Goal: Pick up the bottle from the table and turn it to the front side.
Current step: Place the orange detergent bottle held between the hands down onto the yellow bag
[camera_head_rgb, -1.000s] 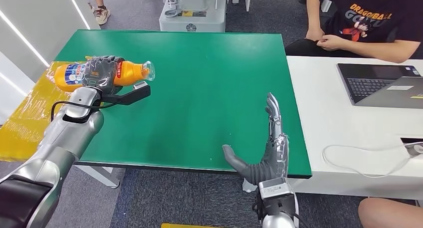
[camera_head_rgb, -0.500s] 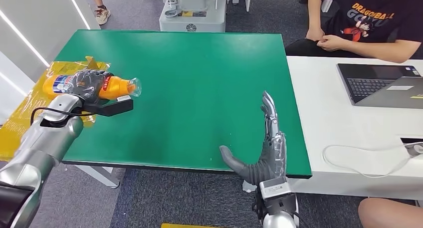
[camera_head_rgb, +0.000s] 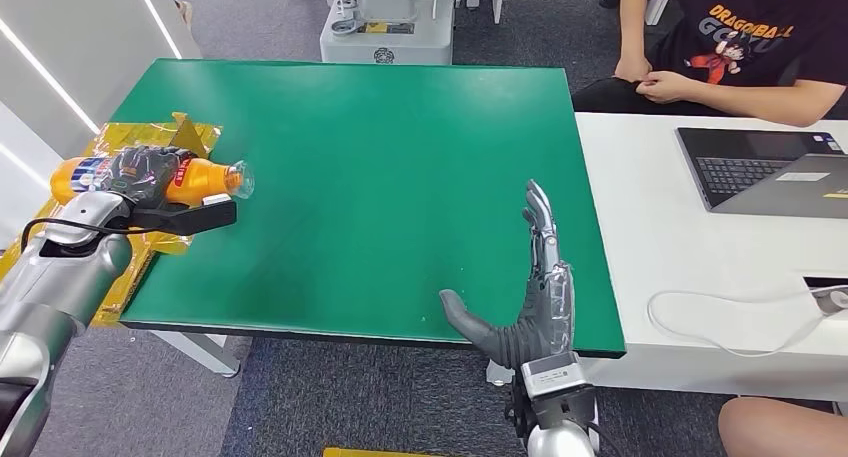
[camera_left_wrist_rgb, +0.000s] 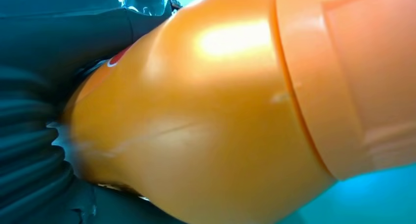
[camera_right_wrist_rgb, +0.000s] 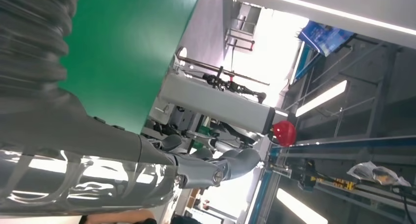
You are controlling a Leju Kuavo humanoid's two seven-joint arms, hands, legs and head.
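My left hand point(camera_head_rgb: 148, 172) grips an orange bottle point(camera_head_rgb: 75, 177) around its middle and holds it on its side above the left edge of the green table point(camera_head_rgb: 400, 157). The clear cap end point(camera_head_rgb: 237, 177) points toward the table's middle, and the blue-and-white label peeks out beside the dark fingers. In the left wrist view the orange bottle point(camera_left_wrist_rgb: 235, 101) sits tight against the ribbed cover point(camera_left_wrist_rgb: 29, 155). Over the table's near edge my right hand point(camera_head_rgb: 530, 297) stands open, fingers straight and pointing away from me, thumb out to the side. The right wrist view shows its grey fingers point(camera_right_wrist_rgb: 206, 167) extended close together with nothing in them.
A yellow wrapped surface point(camera_head_rgb: 150, 137) lies beside the table's left edge, under the bottle. A white desk point(camera_head_rgb: 660, 227) with a laptop point(camera_head_rgb: 770, 167) and a white cable point(camera_head_rgb: 720, 307) adjoins on the right. A seated person point(camera_head_rgb: 740, 47) is at the far right; a grey machine point(camera_head_rgb: 385, 22) stands behind the table.
My left arm has drawn the bottle to the left and slightly toward me, still over the green table's left edge. The right hand has barely moved.
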